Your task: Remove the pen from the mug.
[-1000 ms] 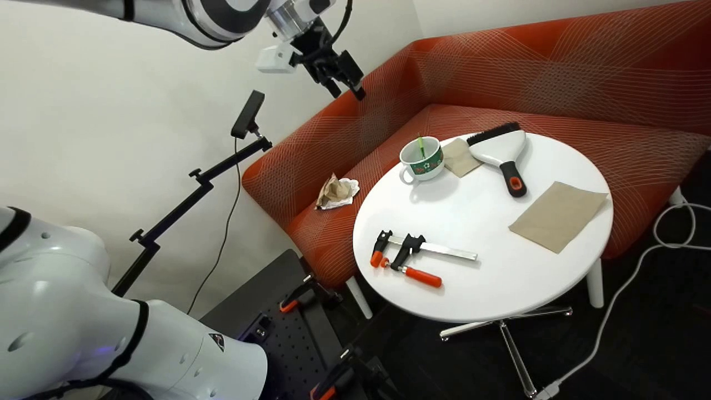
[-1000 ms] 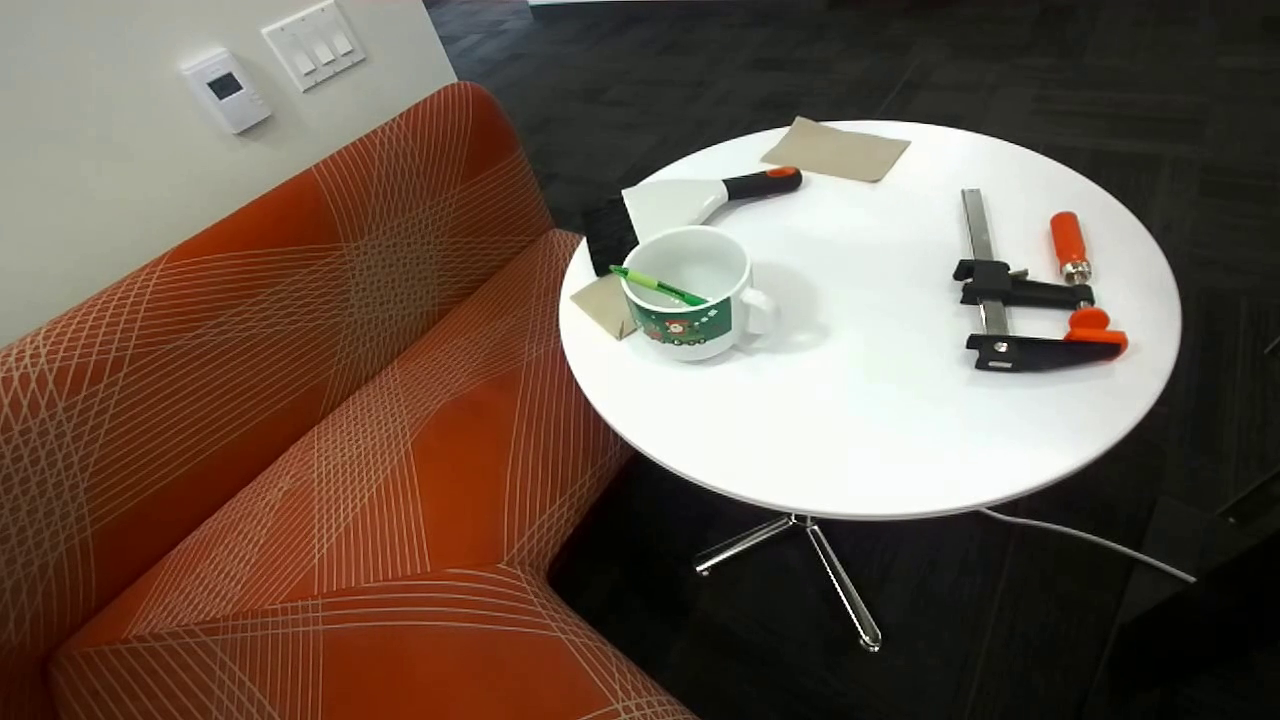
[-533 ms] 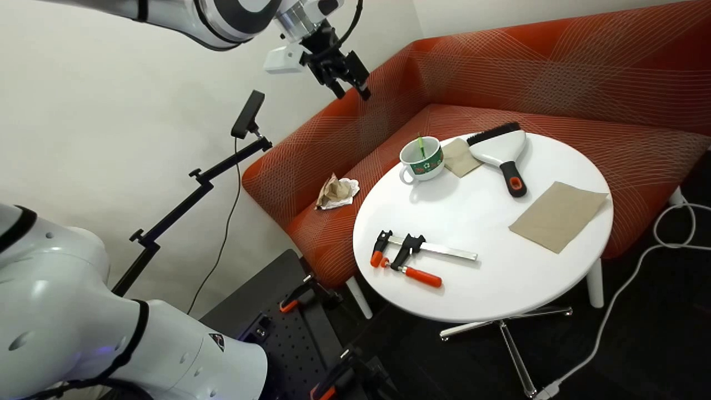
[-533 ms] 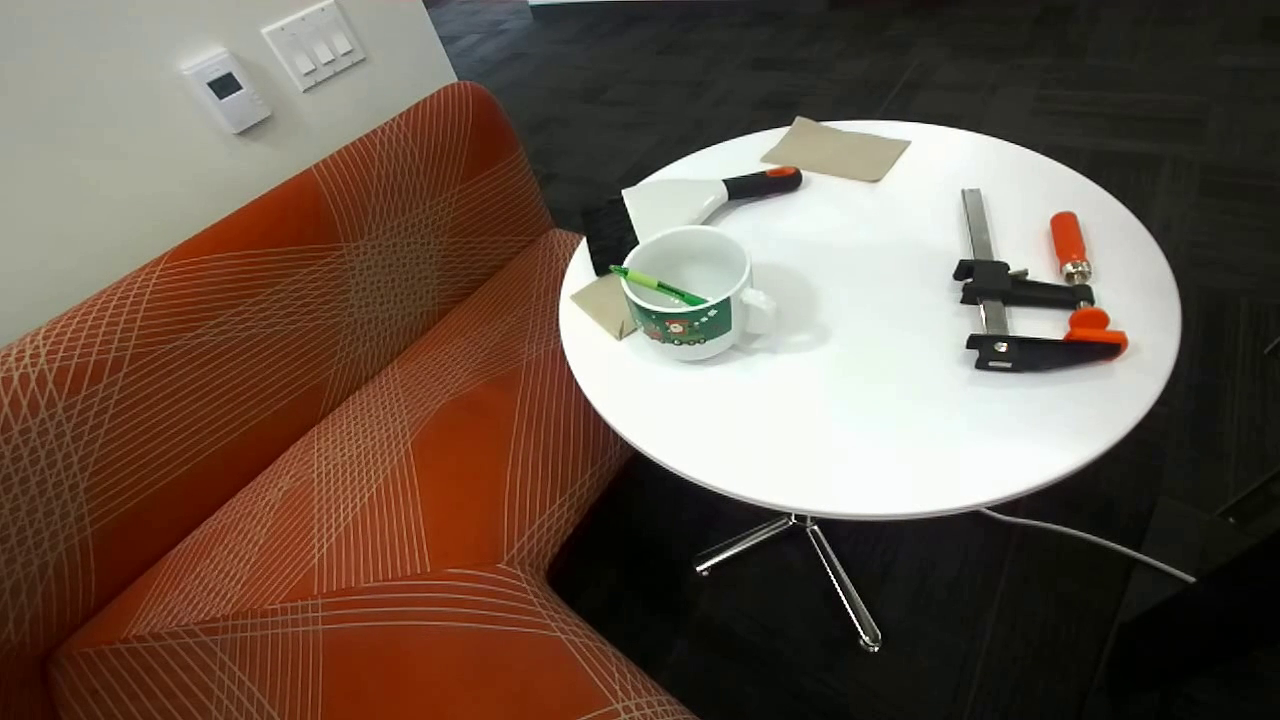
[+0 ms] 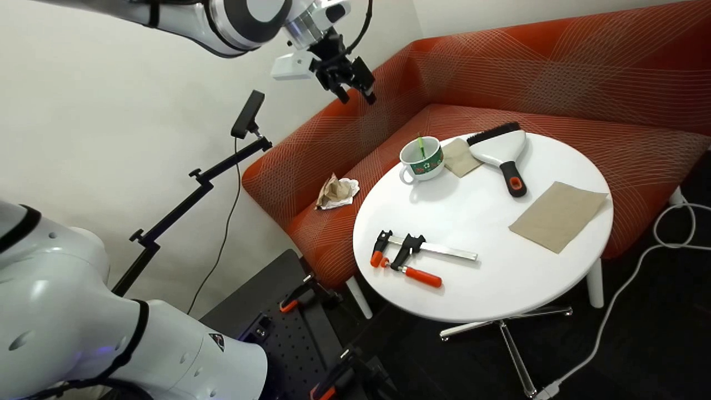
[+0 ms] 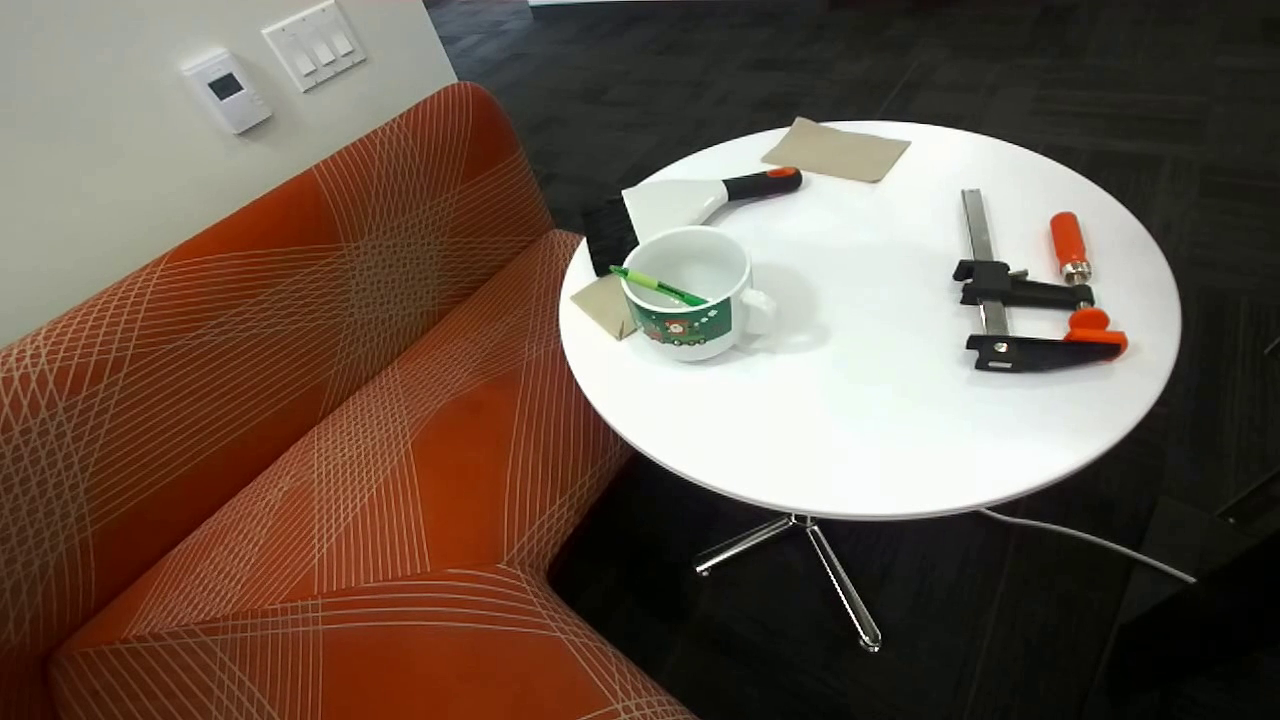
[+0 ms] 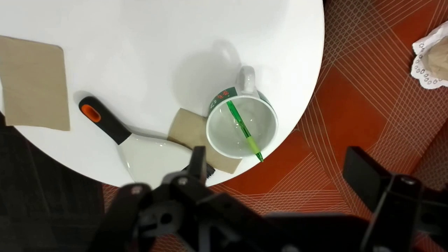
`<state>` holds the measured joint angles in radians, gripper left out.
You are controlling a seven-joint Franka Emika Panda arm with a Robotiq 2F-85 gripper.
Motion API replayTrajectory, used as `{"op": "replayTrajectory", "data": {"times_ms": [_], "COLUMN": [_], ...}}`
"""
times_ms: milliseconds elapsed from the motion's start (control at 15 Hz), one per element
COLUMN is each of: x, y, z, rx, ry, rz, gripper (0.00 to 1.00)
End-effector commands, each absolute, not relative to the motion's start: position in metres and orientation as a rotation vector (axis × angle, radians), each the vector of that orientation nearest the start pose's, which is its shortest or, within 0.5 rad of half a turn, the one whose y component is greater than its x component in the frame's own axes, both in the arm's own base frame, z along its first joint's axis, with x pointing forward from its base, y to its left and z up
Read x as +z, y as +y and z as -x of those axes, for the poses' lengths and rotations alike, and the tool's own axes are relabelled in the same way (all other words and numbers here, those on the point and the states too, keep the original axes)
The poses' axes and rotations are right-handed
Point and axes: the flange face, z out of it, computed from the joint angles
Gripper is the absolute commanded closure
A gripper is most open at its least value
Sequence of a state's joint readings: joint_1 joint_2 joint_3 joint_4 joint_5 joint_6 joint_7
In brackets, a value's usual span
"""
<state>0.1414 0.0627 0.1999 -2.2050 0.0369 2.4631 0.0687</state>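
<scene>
- The pincer (image 5: 357, 98) hangs at the upper middle of an exterior view, jaws spread with nothing between them, well apart from the bench (image 5: 483, 222).
- The green ballpoint pen (image 7: 241, 120) leans inside the white Santa-print mug (image 6: 690, 335), one end poking past the rim toward the lower right in the wrist view.
- The mug stands upright near the bench's edge, about the centre of the wrist view.
- My reading: this is the approach; the pen has not yet been gripped.
- Next calls for coming down over the mug with jaws turned to straddle the protruding end, then a pinch and a straight lift clear of the rim.
- The hand brush (image 7: 150, 157) lies near, lower left of the wrist view; a wide jaw could knock it.
</scene>
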Motion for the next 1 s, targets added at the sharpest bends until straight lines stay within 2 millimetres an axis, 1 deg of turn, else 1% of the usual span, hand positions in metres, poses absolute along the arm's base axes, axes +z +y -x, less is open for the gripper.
{"op": "replayTrajectory", "data": {"times_ms": [0, 200, 400, 667, 933], "x": [0.343, 0.314, 0.286, 0.254, 0.228], "y": [0.19, 0.192, 0.196, 0.204, 0.214], "z": [-0.548, -0.562, -0.577, -0.597, -0.615], "rx": [-0.334, -0.383, -0.408, -0.375, -0.33], "ry": [-0.511, -0.599, -0.65, -0.698, -0.726], "rz": [3.003, 2.986, 2.99, 3.01, 3.016], "gripper": [0.0, 0.0, 0.0, 0.0, 0.0]}}
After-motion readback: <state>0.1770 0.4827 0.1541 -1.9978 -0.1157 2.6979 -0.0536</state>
